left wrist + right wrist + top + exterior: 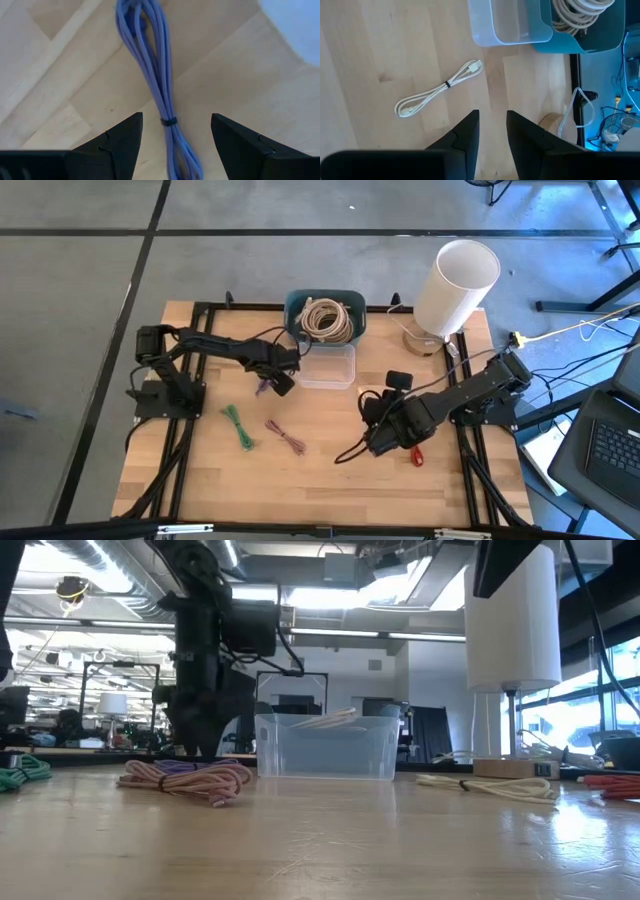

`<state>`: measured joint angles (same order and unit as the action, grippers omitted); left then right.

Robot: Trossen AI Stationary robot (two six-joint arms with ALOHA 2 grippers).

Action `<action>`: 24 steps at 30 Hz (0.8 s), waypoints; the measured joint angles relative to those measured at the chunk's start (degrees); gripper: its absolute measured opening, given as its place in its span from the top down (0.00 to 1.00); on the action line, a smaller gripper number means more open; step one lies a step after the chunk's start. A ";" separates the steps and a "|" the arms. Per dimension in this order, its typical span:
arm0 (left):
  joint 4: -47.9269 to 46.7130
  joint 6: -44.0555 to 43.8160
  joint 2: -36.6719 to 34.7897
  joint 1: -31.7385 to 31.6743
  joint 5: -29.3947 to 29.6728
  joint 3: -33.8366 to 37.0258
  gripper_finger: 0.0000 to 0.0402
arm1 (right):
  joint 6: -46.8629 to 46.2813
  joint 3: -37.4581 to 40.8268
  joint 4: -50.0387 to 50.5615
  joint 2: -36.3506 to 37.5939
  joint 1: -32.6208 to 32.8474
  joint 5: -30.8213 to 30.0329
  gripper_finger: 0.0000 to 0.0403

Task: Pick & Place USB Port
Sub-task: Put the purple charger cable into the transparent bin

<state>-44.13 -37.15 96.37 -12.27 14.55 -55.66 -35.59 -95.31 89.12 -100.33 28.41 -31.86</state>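
Observation:
A purple cable bundle [159,75], bound by a black tie [169,121], lies flat on the wood close to the clear container [325,366]. My left gripper [176,120] is open and points down over it, one finger on each side of the tie, touching nothing. In the high view the left gripper [271,383] covers most of the purple cable [261,389]. In the low view the left gripper [200,740] stands low at the table. My right gripper [378,438] waits above the table's right half, fingers [493,117] open by a narrow gap and holding nothing.
A green cable [237,426], a pink striped cable [288,438], a red cable [416,456] and a white cable [440,89] lie on the table. A teal bin [296,305] of beige cables stands behind the clear container. A white lamp [455,285] is at the far right.

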 joint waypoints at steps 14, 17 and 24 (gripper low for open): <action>1.73 2.34 3.27 -0.05 -0.29 2.54 0.57 | -2.12 0.00 0.65 0.00 4.41 -0.05 0.75; 2.69 1.42 2.48 0.00 -0.79 4.27 0.76 | -2.12 0.00 0.61 0.00 5.22 -0.04 0.75; -4.92 -0.86 -2.11 2.73 2.44 5.94 0.96 | -3.48 0.00 0.95 0.00 6.29 -0.04 0.75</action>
<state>-49.05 -38.01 94.26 -9.54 16.99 -49.72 -39.08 -95.31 90.07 -100.33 34.70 -31.90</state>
